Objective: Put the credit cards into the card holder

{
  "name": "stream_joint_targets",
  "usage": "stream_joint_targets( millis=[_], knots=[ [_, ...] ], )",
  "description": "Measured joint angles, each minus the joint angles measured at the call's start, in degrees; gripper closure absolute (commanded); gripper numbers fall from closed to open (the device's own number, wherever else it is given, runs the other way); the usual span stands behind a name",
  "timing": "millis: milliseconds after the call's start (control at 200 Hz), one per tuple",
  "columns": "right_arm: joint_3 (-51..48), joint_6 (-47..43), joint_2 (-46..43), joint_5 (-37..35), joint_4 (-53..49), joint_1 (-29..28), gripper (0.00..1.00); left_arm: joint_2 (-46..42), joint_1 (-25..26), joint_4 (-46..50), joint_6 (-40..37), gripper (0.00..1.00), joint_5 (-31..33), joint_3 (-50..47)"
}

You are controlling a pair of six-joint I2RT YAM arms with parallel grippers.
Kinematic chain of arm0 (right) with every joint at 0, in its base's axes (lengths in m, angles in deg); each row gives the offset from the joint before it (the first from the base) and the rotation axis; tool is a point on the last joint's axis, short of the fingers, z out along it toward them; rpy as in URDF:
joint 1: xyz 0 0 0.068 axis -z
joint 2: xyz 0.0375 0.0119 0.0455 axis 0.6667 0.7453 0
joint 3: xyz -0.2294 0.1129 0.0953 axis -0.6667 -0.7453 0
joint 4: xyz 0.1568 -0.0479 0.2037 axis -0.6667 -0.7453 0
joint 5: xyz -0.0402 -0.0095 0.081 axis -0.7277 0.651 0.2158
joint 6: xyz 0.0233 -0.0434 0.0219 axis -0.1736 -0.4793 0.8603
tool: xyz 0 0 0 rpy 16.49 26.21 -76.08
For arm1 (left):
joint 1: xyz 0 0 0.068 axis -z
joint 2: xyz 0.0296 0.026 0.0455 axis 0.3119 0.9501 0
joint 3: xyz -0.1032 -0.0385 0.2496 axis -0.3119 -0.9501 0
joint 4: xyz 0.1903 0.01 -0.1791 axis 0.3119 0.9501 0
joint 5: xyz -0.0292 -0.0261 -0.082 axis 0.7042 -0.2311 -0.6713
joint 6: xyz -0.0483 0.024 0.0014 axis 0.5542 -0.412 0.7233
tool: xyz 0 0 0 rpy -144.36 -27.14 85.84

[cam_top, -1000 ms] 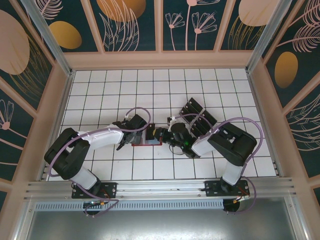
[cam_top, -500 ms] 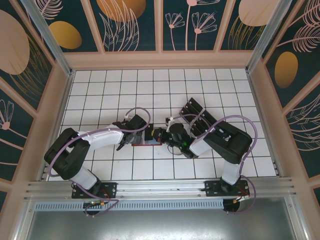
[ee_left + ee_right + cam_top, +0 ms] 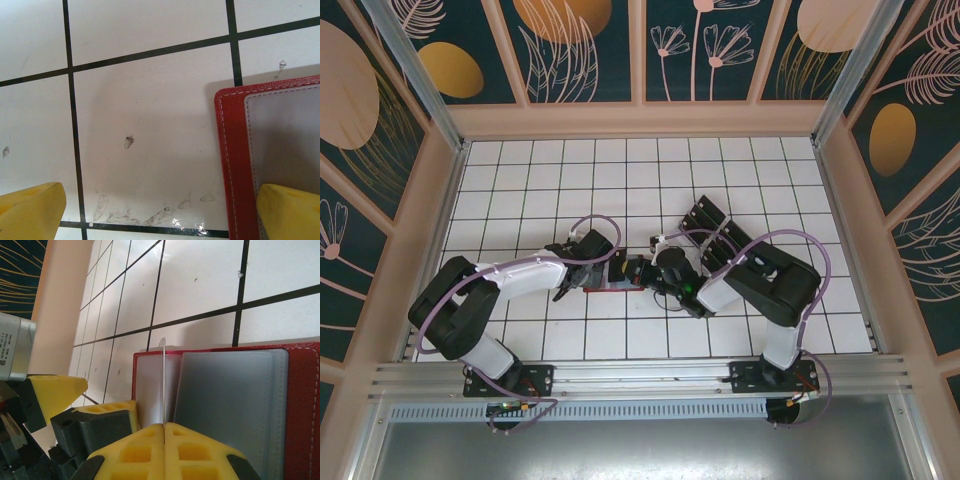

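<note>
Tiled white table [image 3: 520, 190] with black grid lines, fenced by peach-framed walls [image 3: 570, 50] carrying dark floral panels. Both arms are reaching inward and meeting near the middle of the table, with purple cables [image 3: 595, 222] looping over the wrists. Behind the right arm, well apart from the work, more dark credit cards [image 3: 704, 215] are standing in a slotted rack [image 3: 725, 245]. The red card holder [image 3: 305, 405] is lying open and flat on the tiles between the two grippers, showing stitched edges and grey inner pockets [image 3: 225, 395]. It is mostly covered from above by the wrists, with a red strip [image 3: 605, 289] and part of the inner panels peeking out. The right gripper [image 3: 164, 427] is clamping a single credit card [image 3: 163, 385] between its yellow pads. The card is seen edge-on, standing upright over the holder where a pale panel meets the grey pocket; whether its tip is inside a slot, cannot tell. The left gripper [image 3: 160, 212] is spreading wide and gripping nothing, with one yellow fingertip [image 3: 287, 212] sitting over the holder's inner panel near a corner and the other [image 3: 30, 210] over bare tile. Scuffs [image 3: 128, 142] are marking that tile
</note>
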Motion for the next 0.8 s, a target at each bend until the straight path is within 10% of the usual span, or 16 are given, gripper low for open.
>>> stream_joint_targets(
  millis=[801],
  knots=[
    [-0.61,0.0,-0.22,-0.63,0.02,-0.02,1.0,0.0,0.0,0.0,0.0,0.02,0.0,0.0]
  ],
)
